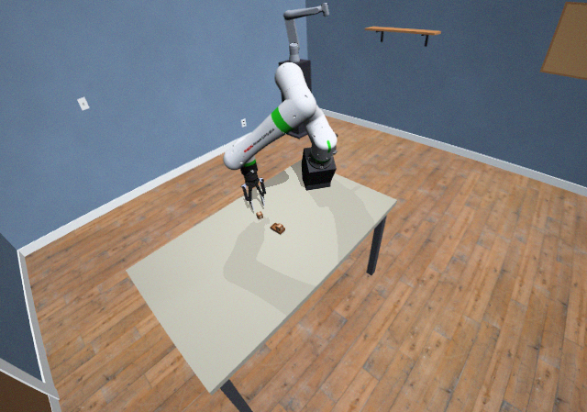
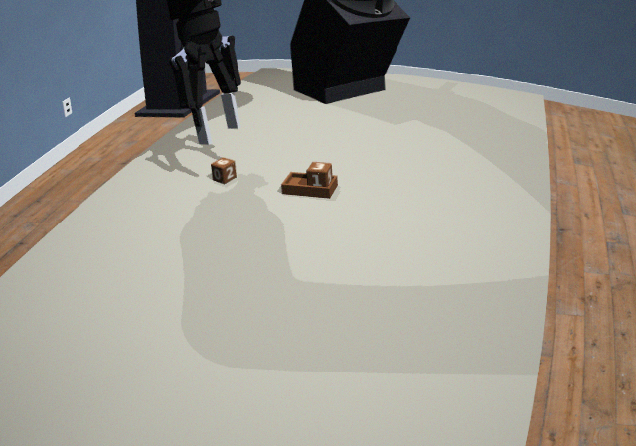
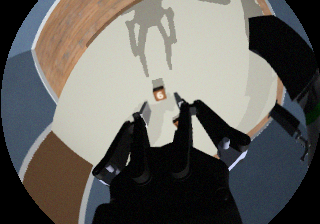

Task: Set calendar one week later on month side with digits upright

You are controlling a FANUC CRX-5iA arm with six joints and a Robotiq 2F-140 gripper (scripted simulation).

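A brown wooden tray [image 2: 308, 187] lies flat on the table; it also shows in the top view [image 1: 277, 228]. One cube [image 2: 319, 173] stands in the tray's right half and shows a 1 toward the exterior camera. The second cube [image 2: 223, 170] sits on the table left of the tray, showing 0 and 2 on its near faces; it also shows in the top view [image 1: 260, 215] and in the wrist view [image 3: 159, 94]. My gripper [image 2: 218, 125] hangs above and behind this cube, fingers partly open and empty, pointing down. It also shows in the top view [image 1: 254, 205] and in the wrist view [image 3: 160, 104].
The robot's black base [image 2: 345, 41] stands on the table's far side. A second black pedestal [image 2: 159, 46] stands on the floor behind the gripper. The table's left edge runs close to the loose cube.
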